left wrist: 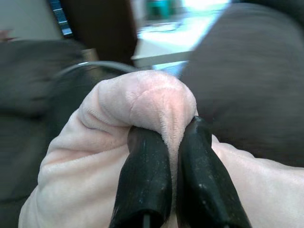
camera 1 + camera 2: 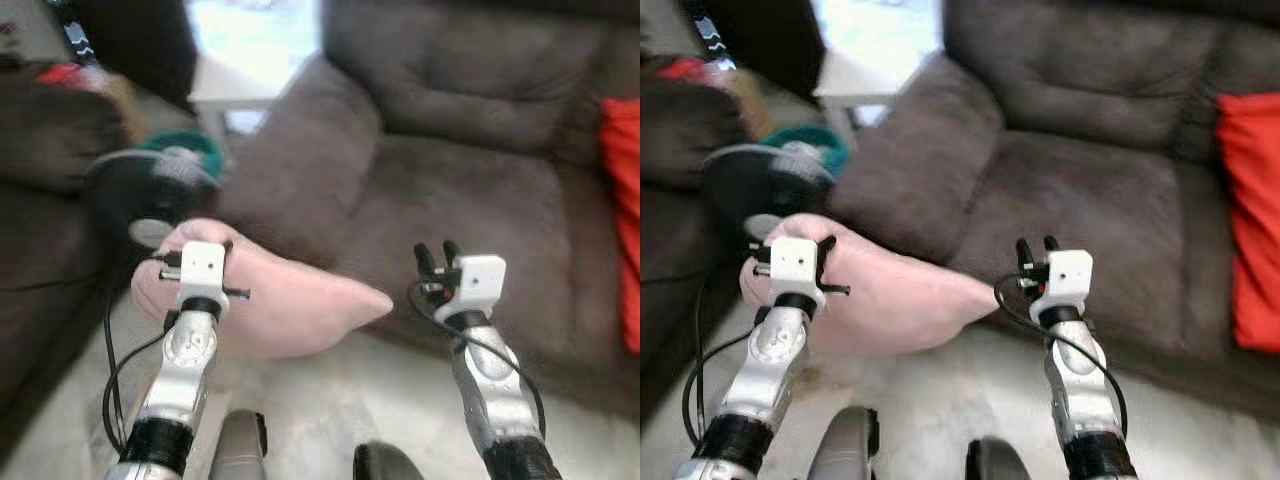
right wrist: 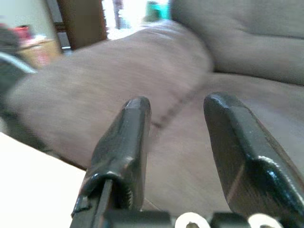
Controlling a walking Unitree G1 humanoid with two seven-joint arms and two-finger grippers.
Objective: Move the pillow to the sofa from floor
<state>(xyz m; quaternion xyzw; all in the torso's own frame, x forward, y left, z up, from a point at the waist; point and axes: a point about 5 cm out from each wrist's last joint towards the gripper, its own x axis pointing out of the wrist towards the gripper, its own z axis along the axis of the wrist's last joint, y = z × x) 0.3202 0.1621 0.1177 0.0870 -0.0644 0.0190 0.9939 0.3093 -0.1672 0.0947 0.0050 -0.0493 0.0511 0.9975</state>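
A pale pink pillow [image 2: 290, 305] hangs above the floor in front of the dark grey sofa [image 2: 460, 160], held up at its left end. My left gripper [image 1: 173, 130] is shut on a pinched fold of the pillow [image 1: 142, 102], its black fingers [image 1: 145, 175] pressing the plush fabric. One pointed corner of the pillow reaches toward my right gripper [image 2: 438, 256]. That right gripper [image 3: 178, 111] is open, empty, and faces the sofa seat cushion [image 3: 247, 95] near the armrest [image 2: 300, 160].
A red cushion [image 2: 622, 220] lies at the sofa's right end. A second dark seat [image 2: 45, 230] stands on the left, with a black round fan [image 2: 145, 190] and a teal thing behind it. Pale floor [image 2: 330, 400] lies below the arms, with a black cable beside the left arm.
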